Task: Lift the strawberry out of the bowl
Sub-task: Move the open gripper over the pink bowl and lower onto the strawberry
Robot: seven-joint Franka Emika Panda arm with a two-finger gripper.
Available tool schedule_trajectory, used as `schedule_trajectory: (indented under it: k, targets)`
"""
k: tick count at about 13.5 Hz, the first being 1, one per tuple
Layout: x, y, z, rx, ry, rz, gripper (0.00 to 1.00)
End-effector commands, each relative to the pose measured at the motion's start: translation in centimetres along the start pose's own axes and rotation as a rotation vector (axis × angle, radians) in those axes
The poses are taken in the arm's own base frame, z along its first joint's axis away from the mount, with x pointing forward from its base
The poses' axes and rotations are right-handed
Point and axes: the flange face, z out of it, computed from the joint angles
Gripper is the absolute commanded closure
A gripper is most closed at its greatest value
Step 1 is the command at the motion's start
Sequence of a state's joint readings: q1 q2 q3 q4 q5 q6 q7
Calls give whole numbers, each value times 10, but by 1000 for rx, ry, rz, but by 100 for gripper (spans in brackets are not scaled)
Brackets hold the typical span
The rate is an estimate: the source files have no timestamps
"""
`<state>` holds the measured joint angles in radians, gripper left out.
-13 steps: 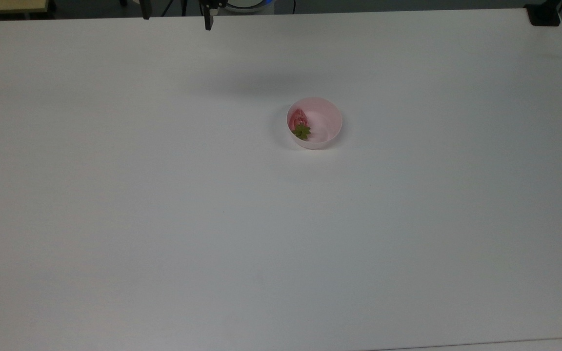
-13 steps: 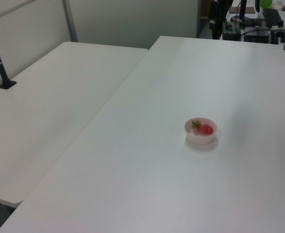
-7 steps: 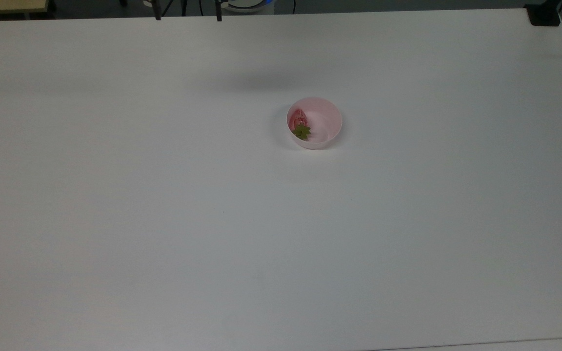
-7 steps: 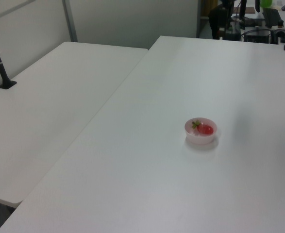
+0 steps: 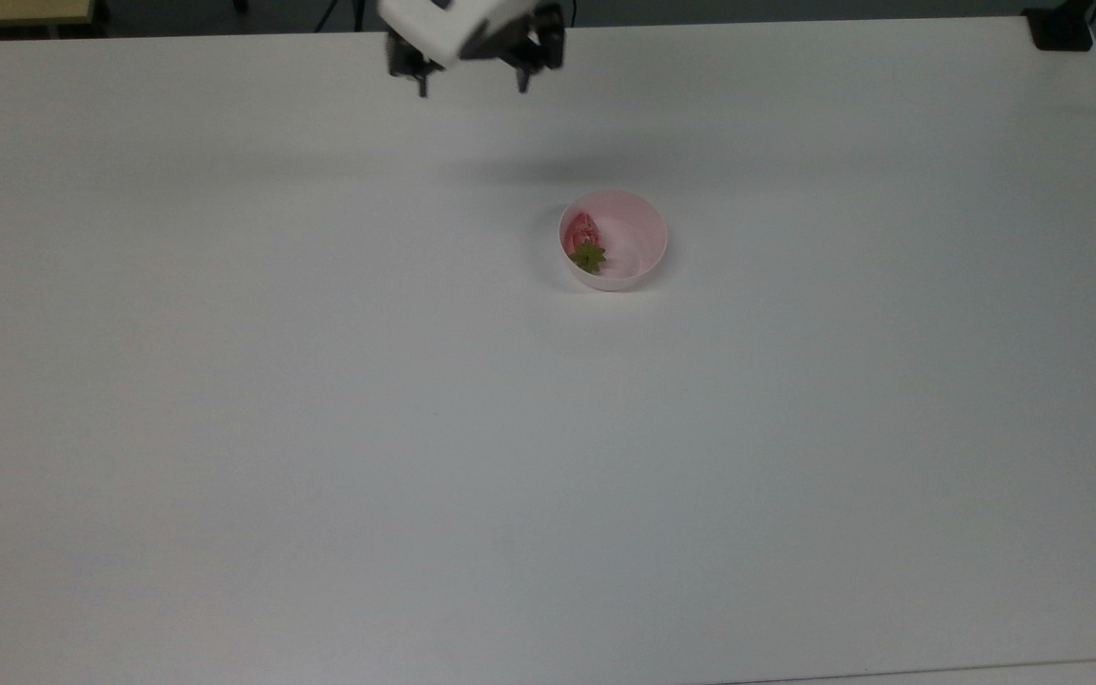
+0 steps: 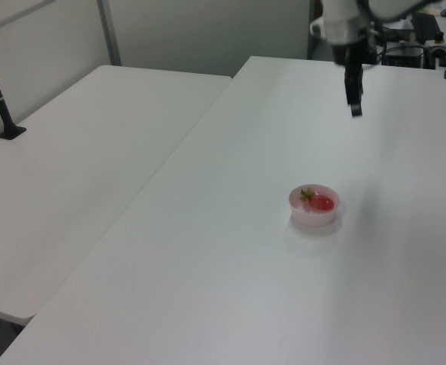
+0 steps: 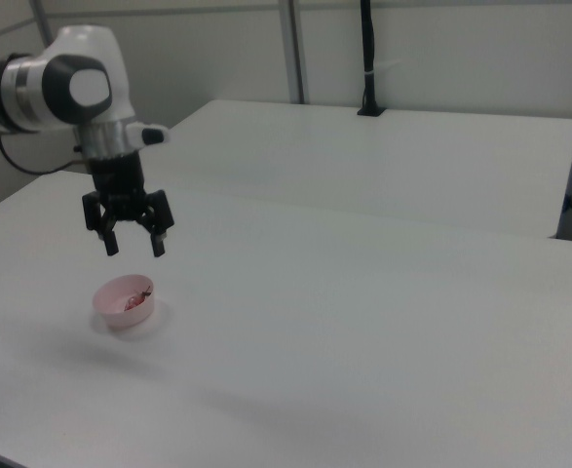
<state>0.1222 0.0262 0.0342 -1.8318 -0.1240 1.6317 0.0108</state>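
Pale pink bowl [image 5: 614, 239], top view: stands on the white table [image 5: 320, 428], holding the strawberry [image 5: 585, 240] against its wall on the top view's left, green cap toward the lower edge; the gripper [image 5: 472, 81] hangs near the table's far edge, well apart from the bowl, fingers spread wide. Step in hand, by judgement: approach. To do it well, centre over the fruit rather than the bowl, turn the fingers to straddle the berry's narrow width, and descend clear of the rim. Left view: strawberry [image 6: 320, 201] lies inside the bowl [image 6: 314, 206]; gripper [image 6: 354, 103] hangs high beyond it. Right view: gripper [image 7: 132, 241] hovers above and on the near side of the bowl [image 7: 124, 300], fingers apart; strawberry [image 7: 136, 300] rests inside. Change from the earlier frames: the gripper, formerly only fingertips at the picture edge, has advanced over the table; bowl and fruit are unmoved.
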Motion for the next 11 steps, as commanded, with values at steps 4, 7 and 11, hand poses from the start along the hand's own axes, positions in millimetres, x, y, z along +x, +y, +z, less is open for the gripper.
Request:
schedule_trajectory:
  k: [4,7,11]
  targets:
    - [49,-75,53,-53,-27,-16,0]
    - [57,-101,66,-134,-7,91,0]
    - [76,-115,74,-76,93,205,0]
